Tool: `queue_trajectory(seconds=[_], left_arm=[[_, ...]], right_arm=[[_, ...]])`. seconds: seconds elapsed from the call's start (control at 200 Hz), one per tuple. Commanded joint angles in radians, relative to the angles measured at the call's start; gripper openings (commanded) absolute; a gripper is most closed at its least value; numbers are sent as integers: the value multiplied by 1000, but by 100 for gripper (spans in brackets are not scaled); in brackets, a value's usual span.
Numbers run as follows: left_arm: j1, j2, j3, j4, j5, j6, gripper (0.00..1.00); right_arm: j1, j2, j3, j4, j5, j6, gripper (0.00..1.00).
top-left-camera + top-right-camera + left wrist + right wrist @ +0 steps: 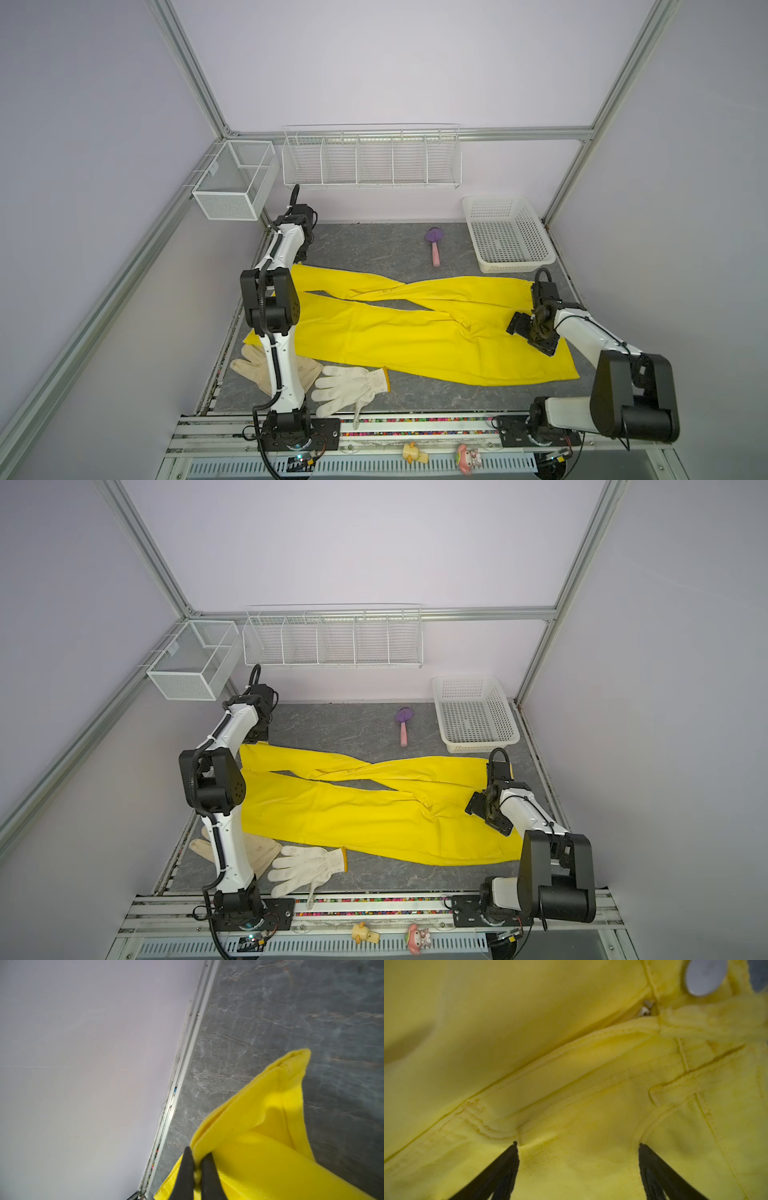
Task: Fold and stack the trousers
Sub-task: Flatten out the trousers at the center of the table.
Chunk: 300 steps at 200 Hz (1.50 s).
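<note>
Bright yellow long-legged cloth trousers (395, 338) lie flat across the mid of the grey marbled counter (374, 245), waist twd the right edge, legs running twd the left edge. Far leg has a twist abt halfway along. A sliver of counter shows btwn the legs nr the left side. Near leg's cuff ends by the left edge; far leg's cuff sits nr the back-left corner.

Left fingers (187, 1165): closed tight, pinching the hem of that far cuff. The cuff mouth gapes a bit just past the tips. White left arm (274, 316) stretches from the front edge over the near leg.

Right fingers (506, 1165): spread wide, nothing clamped. Tips are down at the cloth of the trouser front, one by the fly seam, one by a pocket edge. Round silvery button (705, 977) on the waistband & metal zip pull (646, 1008) lie just past them. In both top views this arm hangs over the waist end nr the right edge.

Other bits:
- Cream leather-like glove (249, 365) nr the front-left corner, partly behind the left arm, just beside the near cuff.
- Off-white knitted glove w/ yellow cuff (353, 384) just beside it at the front edge, one finger over the edge.
- Purple-headed, pink-handled small scoop (434, 245) nr the back edge.
- White perforated plastic basket (519, 266) in the back-right corner.
- White wire rack w/ dividers (370, 166) & white mesh box (232, 195) hang on the walls above the back-left corner.
</note>
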Motion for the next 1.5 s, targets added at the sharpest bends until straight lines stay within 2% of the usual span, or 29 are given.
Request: queue_trajectory(seconds=[0.0, 0.07, 0.13, 0.19, 0.28, 0.37, 0.405, 0.455, 0.67, 0.87, 1.094, 1.159, 1.494], left_arm=[[4, 21, 31, -103, 196, -40, 0], [4, 21, 31, -125, 234, -59, 3], [4, 15, 32, -147, 263, -77, 9], [1, -8, 4, -141, 301, -77, 19], [-3, -63, -56, -128, 328, -73, 41], [-4, -150, -158, -91, 324, -70, 53], [-4, -178, -187, -90, 319, -68, 61], [-4, -215, -229, -91, 322, -66, 66], [-2, -372, -469, -24, 413, -110, 68], [33, -380, -620, 142, 516, -198, 68], [35, -331, -619, 319, 506, -351, 68], [36, -299, -600, 333, 466, -378, 68], [64, -163, -499, 358, 392, -363, 68]], right_arm=[[15, -42, 57, 14, -92, -110, 91], [43, -51, 84, 22, -105, -161, 90], [73, -47, 105, 21, -100, -196, 91], [105, -46, 124, 26, -102, -221, 90], [163, -46, 151, 31, -99, -261, 90], [226, -57, 159, 62, -108, -314, 91], [247, -63, 156, 81, -122, -334, 91], [277, -71, 150, 109, -140, -365, 91], [449, -46, 163, 182, -132, -505, 92], [585, 17, 233, 241, -85, -582, 94], [697, 109, 282, 266, -59, -591, 95], [722, 127, 296, 262, -48, -591, 95], [737, 143, 300, 260, -45, -583, 96]])
